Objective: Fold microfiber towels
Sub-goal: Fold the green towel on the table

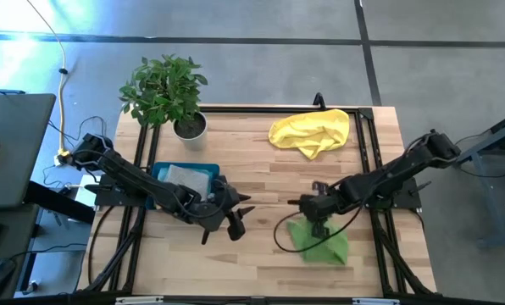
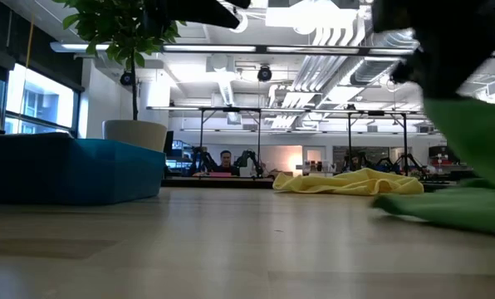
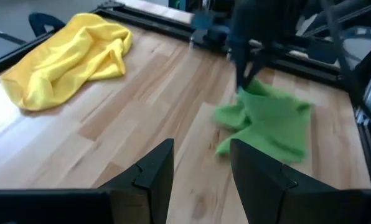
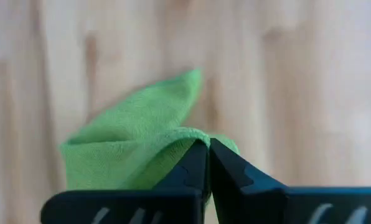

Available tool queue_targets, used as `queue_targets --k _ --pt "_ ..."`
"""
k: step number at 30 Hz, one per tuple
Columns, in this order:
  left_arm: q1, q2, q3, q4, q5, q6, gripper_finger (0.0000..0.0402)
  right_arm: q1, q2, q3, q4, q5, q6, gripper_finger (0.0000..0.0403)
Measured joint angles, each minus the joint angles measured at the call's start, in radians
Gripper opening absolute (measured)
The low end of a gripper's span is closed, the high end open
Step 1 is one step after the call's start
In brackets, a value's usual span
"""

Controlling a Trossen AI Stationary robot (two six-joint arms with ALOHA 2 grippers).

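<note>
High view: the right hand (image 1: 317,222) is pinched shut on an edge of the green towel (image 1: 322,242), which lies crumpled on the near right part of the desk (image 1: 261,178). A fold of that cloth sits right at the closed fingertips (clearest from the right wrist). The yellow towel (image 1: 312,132) is heaped at the far right, well apart. The left hand (image 1: 233,219) hangs over the desk's middle, fingers parted and holding nothing. A teal tray (image 1: 161,174) and a potted plant (image 1: 164,91) stand at the left.
</note>
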State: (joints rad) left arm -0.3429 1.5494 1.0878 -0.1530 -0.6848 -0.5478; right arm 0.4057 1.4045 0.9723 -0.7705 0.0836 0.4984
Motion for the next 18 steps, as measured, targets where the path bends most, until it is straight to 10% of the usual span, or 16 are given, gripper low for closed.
queue_targets --k 8,18 --pt "0.014 0.047 -0.001 0.103 -0.023 -0.005 0.0147 -0.021 0.001 0.203 -0.123 0.394 0.026 0.0001" --pt "0.061 0.177 0.001 0.308 -0.060 0.152 0.0147 -0.080 0.001 0.336 -0.128 0.465 0.028 0.0000"
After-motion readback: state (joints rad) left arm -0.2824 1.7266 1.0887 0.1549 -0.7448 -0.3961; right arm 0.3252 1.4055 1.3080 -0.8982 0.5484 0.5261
